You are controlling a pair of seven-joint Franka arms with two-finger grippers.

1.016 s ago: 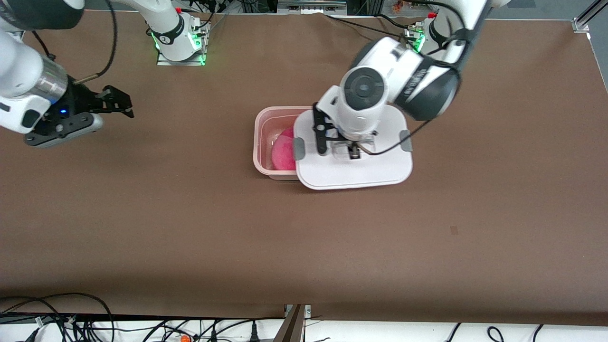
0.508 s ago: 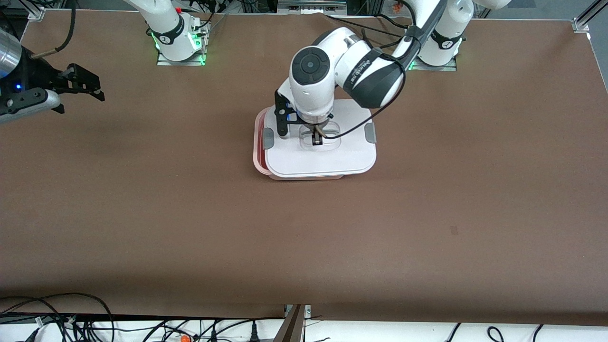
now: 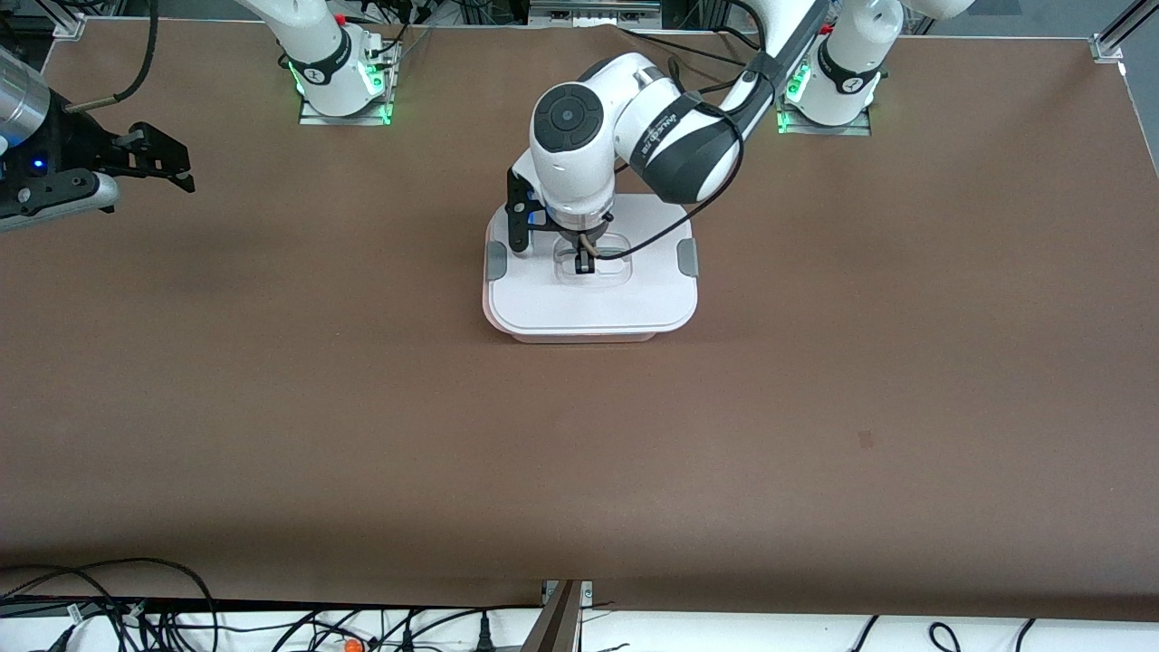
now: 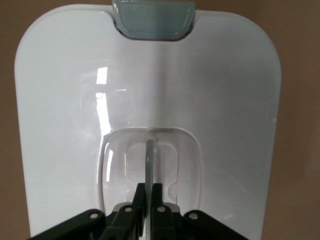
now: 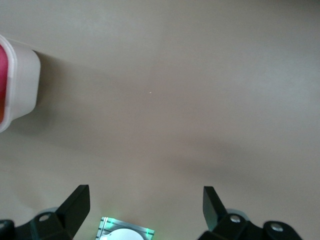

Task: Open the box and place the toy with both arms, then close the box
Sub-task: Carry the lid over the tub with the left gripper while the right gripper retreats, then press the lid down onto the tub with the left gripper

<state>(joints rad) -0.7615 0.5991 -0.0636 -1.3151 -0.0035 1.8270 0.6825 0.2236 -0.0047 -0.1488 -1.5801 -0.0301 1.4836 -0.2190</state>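
Lid (image 3: pixel 593 294) sits squarely over the box (image 3: pixel 579 337), the left gripper (image 3: pixel 585 263) pinched on its clear handle (image 4: pixel 150 155). Right gripper (image 3: pixel 149 158) hangs spread wide, apparently idle, over the table (image 3: pixel 362 407) at the right arm's end.

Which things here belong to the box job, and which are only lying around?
Job:
- lid, on the box
- lid handle
- left gripper, shut on the handle
- right gripper, open, waiting over the table's right-arm end

Lying about:
- cables along the table edge nearest the front camera
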